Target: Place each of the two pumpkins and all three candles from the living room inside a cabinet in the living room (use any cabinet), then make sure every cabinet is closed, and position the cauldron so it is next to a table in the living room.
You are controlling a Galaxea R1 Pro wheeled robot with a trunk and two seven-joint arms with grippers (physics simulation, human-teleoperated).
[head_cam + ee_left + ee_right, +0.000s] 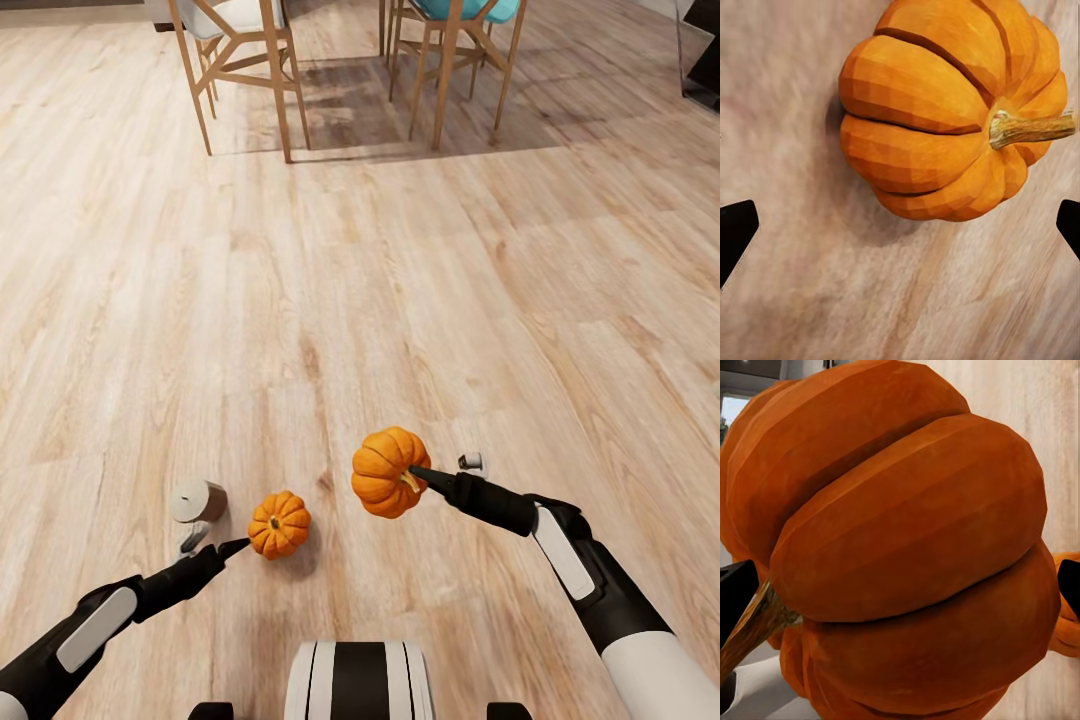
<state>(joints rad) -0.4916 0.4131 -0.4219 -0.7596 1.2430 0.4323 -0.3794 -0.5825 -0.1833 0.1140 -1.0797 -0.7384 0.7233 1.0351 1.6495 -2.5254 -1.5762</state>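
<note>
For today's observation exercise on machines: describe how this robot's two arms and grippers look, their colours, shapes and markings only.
Both arms are mainly black with white shells near the body. Each forearm carries an elongated, rounded pale grey panel. They narrow into slim black wrists ending in the left gripper and right gripper, whose fingers are black, thin and pointed. In the wrist views the fingertips are dark, flat wedges. No cables or lettering are visible.

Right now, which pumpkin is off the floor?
The larger-looking pumpkin held in the right pincer; the other pumpkin sits on the floor by the left pincer.

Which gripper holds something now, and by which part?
The right gripper holds one pumpkin across its body, beside the stem. The left gripper holds nothing.
</note>
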